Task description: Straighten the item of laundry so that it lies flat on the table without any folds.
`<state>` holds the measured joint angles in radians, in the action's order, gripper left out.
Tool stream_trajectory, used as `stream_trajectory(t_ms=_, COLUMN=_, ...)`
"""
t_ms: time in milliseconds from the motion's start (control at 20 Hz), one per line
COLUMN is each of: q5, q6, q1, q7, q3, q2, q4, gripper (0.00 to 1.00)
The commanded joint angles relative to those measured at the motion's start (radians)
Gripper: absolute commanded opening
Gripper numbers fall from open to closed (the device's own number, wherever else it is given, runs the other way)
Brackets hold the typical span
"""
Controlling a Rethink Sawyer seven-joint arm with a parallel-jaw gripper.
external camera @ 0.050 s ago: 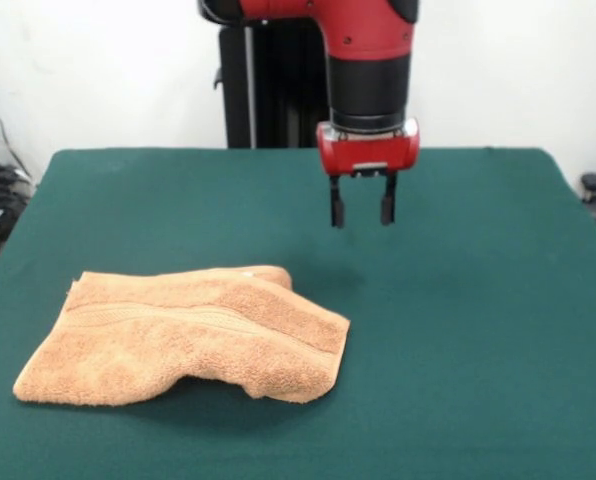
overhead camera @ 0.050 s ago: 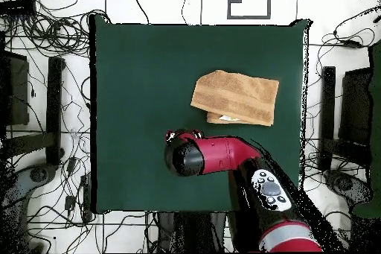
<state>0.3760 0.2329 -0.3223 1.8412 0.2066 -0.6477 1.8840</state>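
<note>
Front view: spread pincer (external camera @ 0.050 s ago: pixel 361 212) hovers apart from folded towel (external camera @ 0.050 s ago: pixel 193 335).

claw (external camera @ 0.050 s ago: pixel 360 212) in the overhead view hidden beneath the red arm (overhead camera @ 0.050 s ago: pixel 223 154)

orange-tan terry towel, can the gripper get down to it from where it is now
Probably yes. The red and black gripper hangs above bare dark green felt table, jaws apart and empty, beside the folded orange-tan terry towel. Nothing stands between them.
</note>
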Motion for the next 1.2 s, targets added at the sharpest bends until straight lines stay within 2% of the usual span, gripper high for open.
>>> stream_trajectory(t_ms=50, q5=0.043, q6=-0.104, q1=0.032, q7=0.101, q3=0.056, q2=-0.002, q4=0.1, gripper=1.0)
stream_trajectory(t_ms=650, q5=0.043, q6=-0.153, q1=0.035, q7=0.1, q3=0.041, q2=0.037, q4=0.079, gripper=1.0)
stream_trajectory(t_ms=1200, q5=0.089, q6=-0.333, q1=0.045, q7=0.116, q3=0.009, q2=0.066, q4=0.09, gripper=1.0)
